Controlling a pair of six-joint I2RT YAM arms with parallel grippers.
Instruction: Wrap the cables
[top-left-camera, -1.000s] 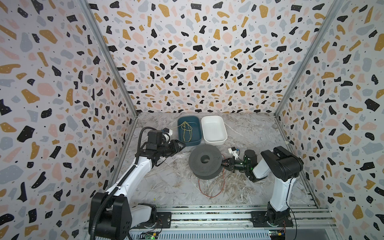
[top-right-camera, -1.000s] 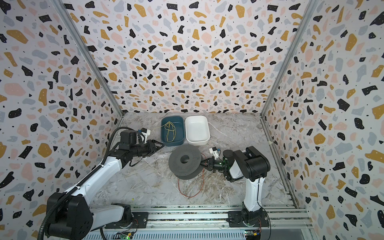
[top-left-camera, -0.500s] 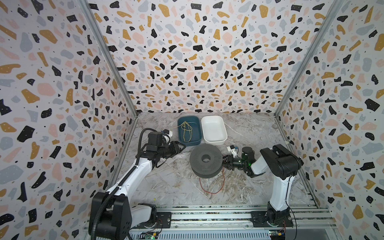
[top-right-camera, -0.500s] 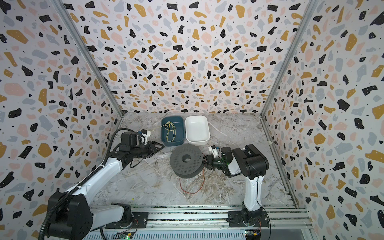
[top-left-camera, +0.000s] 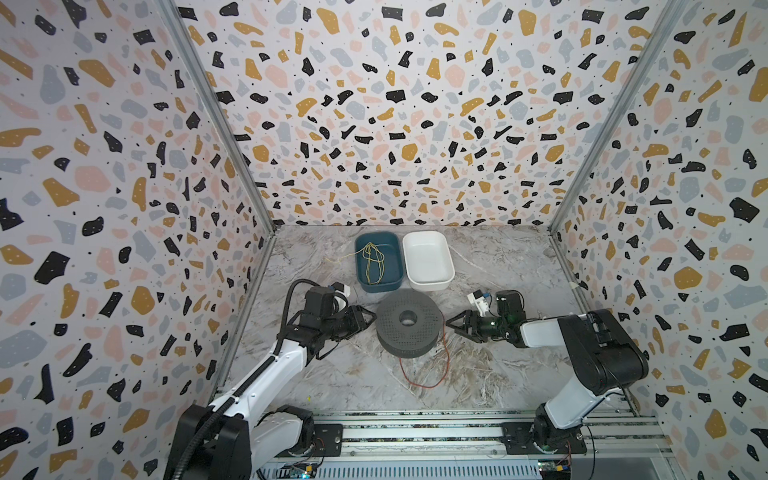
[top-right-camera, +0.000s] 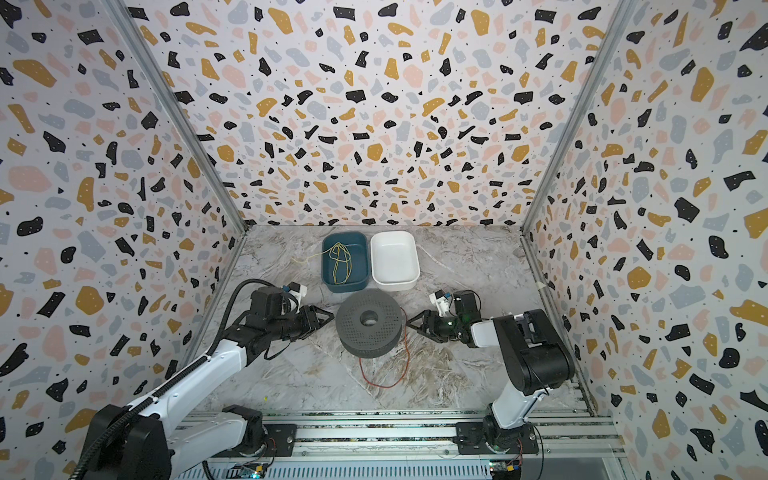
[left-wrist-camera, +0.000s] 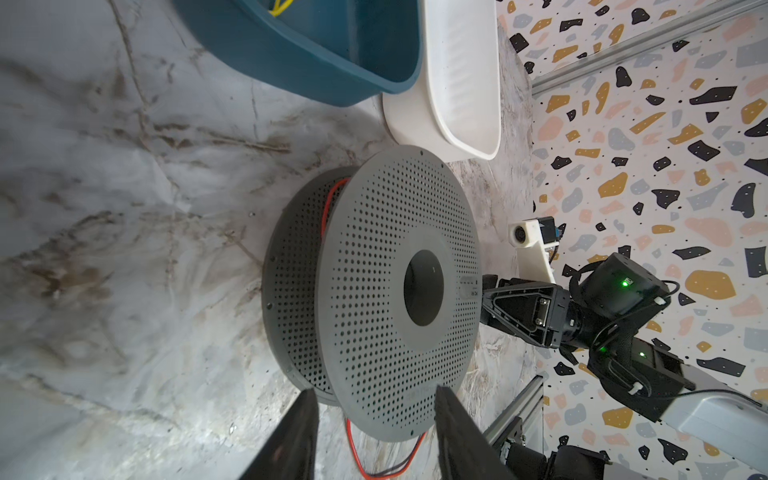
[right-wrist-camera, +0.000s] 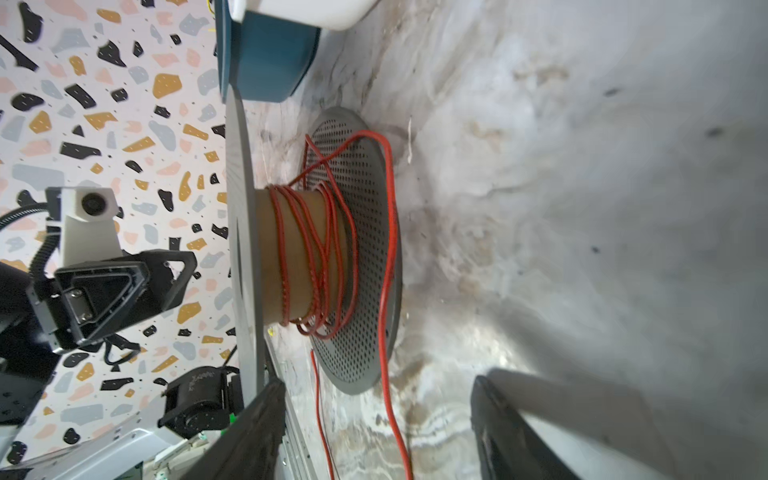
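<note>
View from above of a marble-patterned table (top-left-camera: 332, 374) inside a booth with speckled walls. A grey perforated spool (top-left-camera: 390, 328) lies flat at the middle of the table.

Nearest the viewer, in front of the spool, a loose loop of the thin red cables (right-wrist-camera: 387, 257) lies on the table. One end runs to the spool's near edge and the other up along its right side.

In the right wrist view, several untidy turns of red cable sit round the spool's brown cardboard core (right-wrist-camera: 262, 249), between the two flanges. One slack strand drops over the lower flange's edge onto the table.

Left of the spool, the left gripper (top-left-camera: 372, 320) points at its rim. Its jaws are part-way apart and the rim shows between the fingertips; whether they touch it cannot be told.

Right of the spool, just beside its rim, the right gripper (top-left-camera: 451, 325) has its jaws spread wide and holds nothing. A red strand lies on the table between them.

Beyond the spool, near its far edge, two tubs stand side by side. The blue tub (top-left-camera: 379, 287) holds a thin yellow-green wire (top-left-camera: 371, 259), and the white tub (top-left-camera: 430, 284) is to its right.
</note>
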